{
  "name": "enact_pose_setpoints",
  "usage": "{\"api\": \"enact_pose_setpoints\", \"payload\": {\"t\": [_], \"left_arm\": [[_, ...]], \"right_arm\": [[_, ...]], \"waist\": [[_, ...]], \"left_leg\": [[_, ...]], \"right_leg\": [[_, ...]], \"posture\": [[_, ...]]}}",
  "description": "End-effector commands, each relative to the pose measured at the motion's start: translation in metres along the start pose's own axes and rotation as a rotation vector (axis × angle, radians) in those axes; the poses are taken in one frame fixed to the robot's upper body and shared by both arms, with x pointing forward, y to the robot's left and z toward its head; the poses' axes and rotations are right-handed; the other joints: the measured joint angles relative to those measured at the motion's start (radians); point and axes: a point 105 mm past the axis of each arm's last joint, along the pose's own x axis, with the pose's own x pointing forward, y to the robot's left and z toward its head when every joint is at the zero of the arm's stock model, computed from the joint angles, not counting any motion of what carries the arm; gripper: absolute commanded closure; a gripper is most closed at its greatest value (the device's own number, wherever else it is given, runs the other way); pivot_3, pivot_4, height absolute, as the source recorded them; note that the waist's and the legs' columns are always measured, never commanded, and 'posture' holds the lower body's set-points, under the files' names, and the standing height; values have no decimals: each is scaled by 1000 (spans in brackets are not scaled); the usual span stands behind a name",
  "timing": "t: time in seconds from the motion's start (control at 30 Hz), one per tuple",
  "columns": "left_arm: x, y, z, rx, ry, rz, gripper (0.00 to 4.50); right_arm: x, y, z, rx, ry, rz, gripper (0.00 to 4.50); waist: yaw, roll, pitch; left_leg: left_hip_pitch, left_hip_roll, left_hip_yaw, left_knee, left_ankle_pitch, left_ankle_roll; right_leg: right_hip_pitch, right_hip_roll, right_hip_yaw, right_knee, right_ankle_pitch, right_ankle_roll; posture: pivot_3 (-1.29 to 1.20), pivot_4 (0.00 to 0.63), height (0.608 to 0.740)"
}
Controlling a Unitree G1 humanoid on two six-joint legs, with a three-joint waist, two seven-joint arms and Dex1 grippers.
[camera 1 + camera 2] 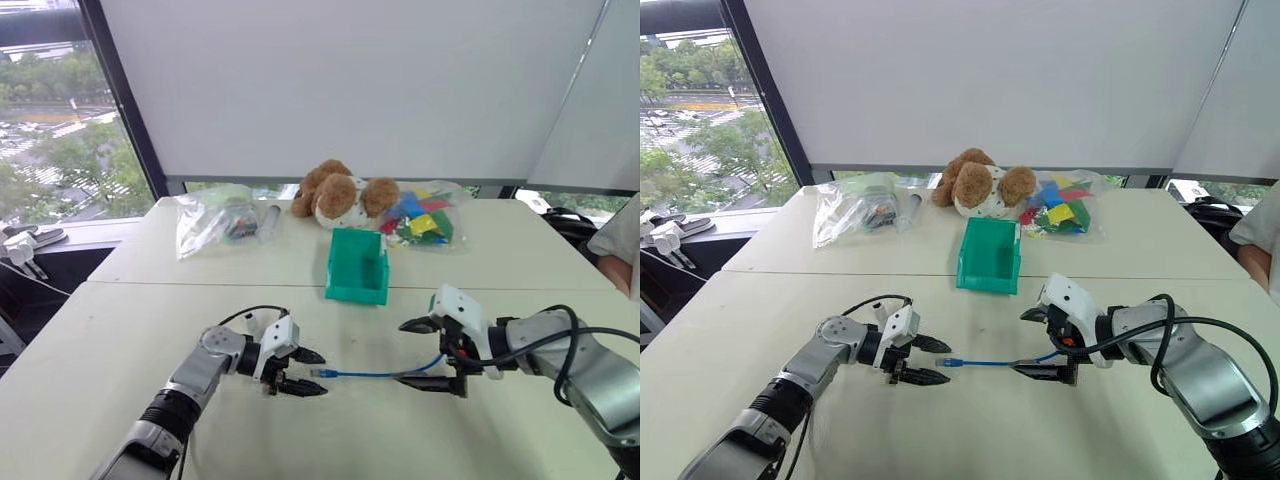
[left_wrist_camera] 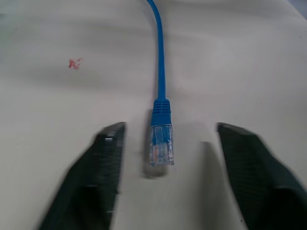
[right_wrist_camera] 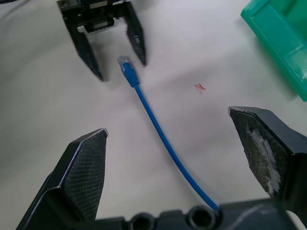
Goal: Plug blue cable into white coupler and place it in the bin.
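The blue cable [image 1: 375,374] lies flat on the white table between my two grippers. Its clear plug [image 2: 161,143] rests on the table inside my left gripper [image 1: 306,371], which is open, with a gap on each side of the plug. My right gripper [image 1: 428,354] is open wide over the cable's other end, which runs in under its palm and is hidden there [image 3: 158,129]. The teal bin [image 1: 357,266] stands upright behind the cable, near the table's middle. The white coupler is on the table, partly hidden behind my left gripper's wrist.
A brown teddy bear [image 1: 340,193] and two clear bags, one of mixed items [image 1: 222,217] and one of coloured items [image 1: 422,220], lie along the table's far side behind the bin. A person's sleeve [image 1: 622,245] shows at the right edge.
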Motion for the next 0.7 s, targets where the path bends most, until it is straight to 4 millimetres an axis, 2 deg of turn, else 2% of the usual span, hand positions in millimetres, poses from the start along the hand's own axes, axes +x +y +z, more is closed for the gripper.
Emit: {"api": "enact_pose_setpoints", "payload": {"t": [0.03,0.1,0.13,0.23,0.3,0.43,0.57,0.63,0.7], "left_arm": [[4,-8,-12,10,43,-27,3369],[4,-10,-13,29,46,-31,4408],[4,-11,-13,36,45,-33,4471],[1,-9,-11,71,47,-8,4471],[-5,-4,-2,90,18,32,4471],[-24,18,28,121,-89,183,4471],[-42,33,55,150,-178,307,4471],[-47,36,66,174,-205,345,4471],[-49,37,82,215,-249,378,4471]], "right_arm": [[-7,-1,11,-53,-20,-28,52],[-8,-1,11,-53,-17,-35,52],[-8,-1,11,-50,-19,-39,52],[-10,0,14,-15,-53,-58,52],[-12,2,19,45,-120,-72,52],[-13,6,31,264,-309,-84,52],[-9,15,29,445,-392,-80,52],[-4,18,26,494,-393,-83,52],[10,19,23,600,-417,-80,52]], "waist": [[-1,0,0],[-1,0,0],[-1,0,0],[0,0,0],[0,0,0],[-1,-1,0],[2,-1,0],[2,-1,0],[0,-1,0]], "left_leg": [[0,0,0,0,0,0],[0,0,0,0,0,0],[0,0,0,0,0,0],[0,0,0,0,0,0],[0,0,0,0,0,0],[0,1,-1,0,0,0],[0,1,-2,0,0,0],[-1,0,-2,0,0,0],[-1,0,-2,0,0,0]], "right_leg": [[0,0,0,0,0,0],[0,0,0,0,0,0],[0,0,0,0,0,0],[0,0,0,0,0,0],[0,0,0,0,0,0],[0,0,0,0,0,0],[0,0,0,0,0,0],[0,-1,0,0,0,0],[0,-1,0,0,0,0]], "posture": [[0,150,740],[0,150,740],[0,150,740],[0,150,740],[0,150,740],[0,150,740],[0,150,740],[0,150,740],[0,150,740]]}}
